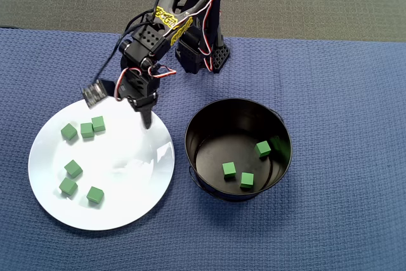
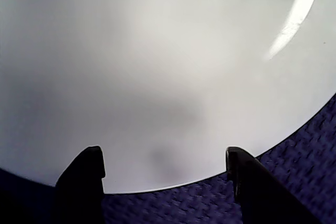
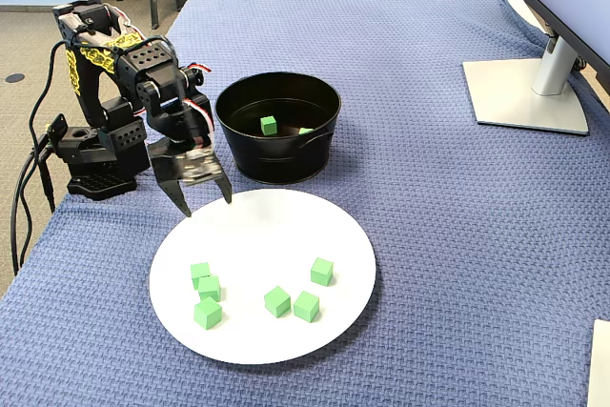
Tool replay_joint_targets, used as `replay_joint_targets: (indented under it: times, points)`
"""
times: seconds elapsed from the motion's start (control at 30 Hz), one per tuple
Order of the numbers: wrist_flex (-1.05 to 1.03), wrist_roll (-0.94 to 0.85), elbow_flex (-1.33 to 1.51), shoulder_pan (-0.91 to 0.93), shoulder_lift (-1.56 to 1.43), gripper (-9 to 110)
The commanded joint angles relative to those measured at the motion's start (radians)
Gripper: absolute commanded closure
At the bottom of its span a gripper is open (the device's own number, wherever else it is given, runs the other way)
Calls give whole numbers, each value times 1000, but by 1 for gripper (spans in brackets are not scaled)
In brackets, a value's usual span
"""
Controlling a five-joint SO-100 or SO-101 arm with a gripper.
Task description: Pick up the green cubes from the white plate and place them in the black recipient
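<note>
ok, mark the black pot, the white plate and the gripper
black pot (image 1: 191, 132), overhead view, left rim
white plate (image 3: 286, 235), fixed view, bare centre
gripper (image 3: 206, 205), fixed view, midway between open fingertips

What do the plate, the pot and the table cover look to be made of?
The white plate looks like glazed ceramic or glossy plastic: it shows bright glare. The black pot seems to be painted metal, with a shiny inside that mirrors the cubes. The blue table cover is woven cloth with a waffle texture.
</note>
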State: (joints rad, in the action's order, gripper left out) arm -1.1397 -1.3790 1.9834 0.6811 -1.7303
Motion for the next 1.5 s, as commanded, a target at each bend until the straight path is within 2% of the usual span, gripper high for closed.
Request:
replay_joint_targets:
  times: [0.0, 0.23, 0.37, 0.57, 0.77, 1.47]
  points:
    - [-44, -176, -110, 44, 15, 78]
    - [78, -204, -127, 107, 123, 79]
    - [178, -63, -166, 123, 202, 84]
    - [264, 35, -169, 155, 253, 84]
    - [242, 164, -239, 178, 290, 85]
    - [276, 178, -345, 207, 440, 87]
